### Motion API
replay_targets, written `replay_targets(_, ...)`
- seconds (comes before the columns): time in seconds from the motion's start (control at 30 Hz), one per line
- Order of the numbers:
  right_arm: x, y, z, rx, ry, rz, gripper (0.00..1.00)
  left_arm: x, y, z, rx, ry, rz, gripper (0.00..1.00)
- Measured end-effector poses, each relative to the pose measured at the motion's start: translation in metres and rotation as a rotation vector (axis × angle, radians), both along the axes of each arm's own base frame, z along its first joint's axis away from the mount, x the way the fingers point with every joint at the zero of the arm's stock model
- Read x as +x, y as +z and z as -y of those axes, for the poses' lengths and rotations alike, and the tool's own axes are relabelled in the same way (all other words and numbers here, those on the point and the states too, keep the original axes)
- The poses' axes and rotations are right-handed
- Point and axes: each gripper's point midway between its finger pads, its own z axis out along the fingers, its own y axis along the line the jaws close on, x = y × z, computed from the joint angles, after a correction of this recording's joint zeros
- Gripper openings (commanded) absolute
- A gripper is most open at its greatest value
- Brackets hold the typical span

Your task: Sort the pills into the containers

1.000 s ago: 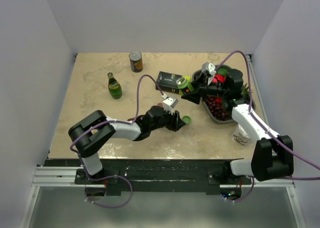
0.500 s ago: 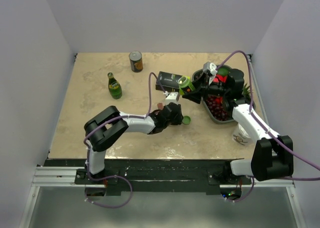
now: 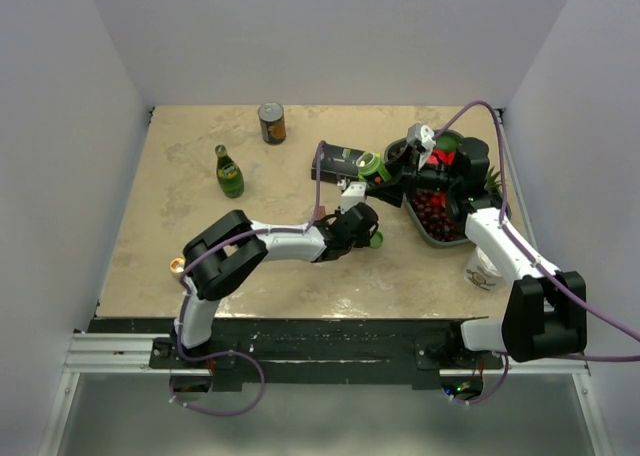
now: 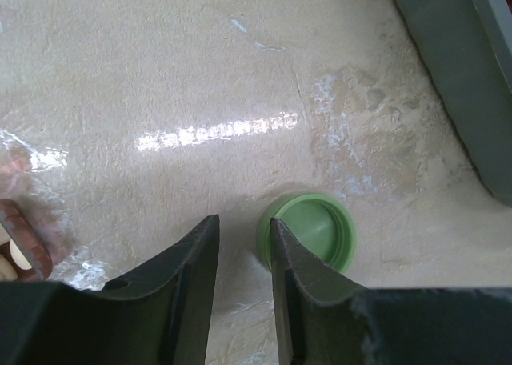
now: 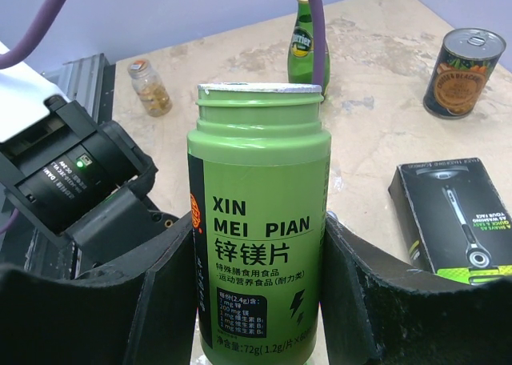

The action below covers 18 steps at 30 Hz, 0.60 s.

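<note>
Left gripper [image 4: 244, 230]: mine, fingers slightly apart, empty.
Right gripper [image 5: 260, 253]: mine, pinching upright bottle [image 5: 260, 141].
Cap [image 4: 309, 230]: on table [image 4: 200, 77], beside my left gripper's right finger.
Containers [image 4: 18, 241]: maroon, near my left gripper.

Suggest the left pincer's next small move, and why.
Probably nudge the left pincer sideways toward the green cap until the cap sits between its fingers. The cap lies open side up on the table, just outside one finger, and the narrow gap holds nothing. The right pincer holds the uncapped green bottle.
</note>
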Motion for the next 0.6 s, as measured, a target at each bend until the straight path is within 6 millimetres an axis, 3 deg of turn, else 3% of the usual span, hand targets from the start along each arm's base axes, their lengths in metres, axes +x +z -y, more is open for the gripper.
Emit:
replay_targets(0.33, 0.001, 0.0, 0.001, 0.001, -0.004, -0.003, 0.02, -0.005, -0.008, -0.013, 0.128, -0.057, 0.057, 0.37)
replay_targets(0.6, 0.001, 0.0, 0.002, 0.002, -0.006, -0.004, 0.02, -0.013, -0.007, -0.01, 0.122, -0.145, 0.07, 0.42)
